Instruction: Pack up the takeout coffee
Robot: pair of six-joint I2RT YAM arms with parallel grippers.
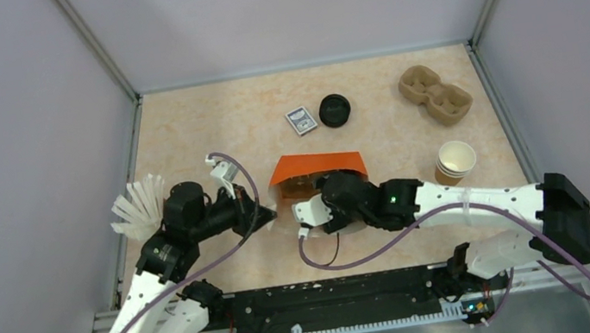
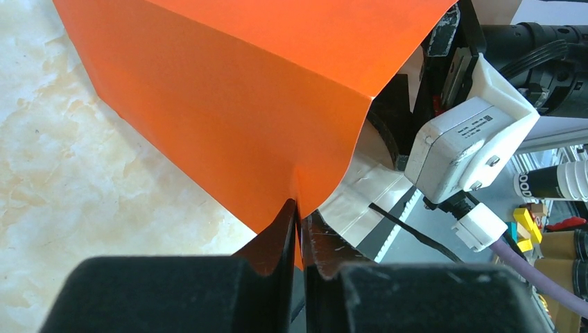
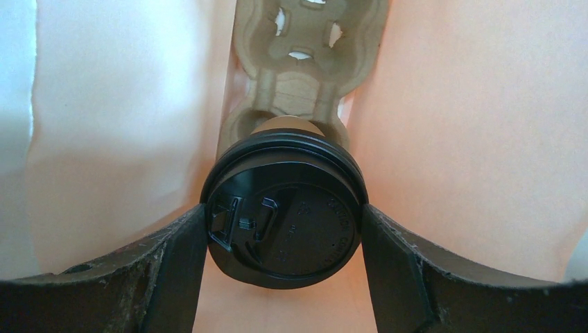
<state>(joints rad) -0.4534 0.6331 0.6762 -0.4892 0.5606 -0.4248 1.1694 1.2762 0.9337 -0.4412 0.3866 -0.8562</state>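
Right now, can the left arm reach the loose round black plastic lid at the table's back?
Probably not: the left hand is shut on the edge of the orange paper bag, and the round black plastic lid lies beyond that bag. It would have to let go first.

bag [image 1: 315, 169]: mid-surface [image 1: 207, 126], between the arms
left claw [image 2: 299, 222]: at bag's left, pinching its edge
right claw [image 3: 284, 239]: in bag mouth, around coffee cup [image 3: 284, 208]
inner carrier [image 3: 305, 62]: in bag, behind coffee cup; cup seemingly in its near socket
spare lid [image 1: 334, 110]: behind bag
packet [image 1: 301, 120]: just left of spare lid
second carrier [image 1: 436, 94]: far right
cup stack [image 1: 455, 163]: right of bag, before second carrier
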